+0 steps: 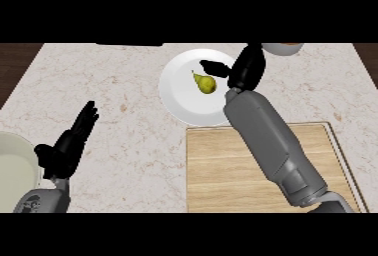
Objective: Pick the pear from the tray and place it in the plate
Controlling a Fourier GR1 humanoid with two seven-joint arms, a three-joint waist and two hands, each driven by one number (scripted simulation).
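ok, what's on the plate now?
The pear lies on the plate. The right hand and its forearm cover the plate's right edge; what lies under them cannot be seen.

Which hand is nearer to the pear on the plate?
Right. The right hand is at the right side of the white plate, just beside the pear; the left hand rests open over the counter, far to the pear's lower left.

Right hand (246,69) outstretched, seemingly unclenched

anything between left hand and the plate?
Nothing. The head view shows only bare counter between the left hand and the plate.
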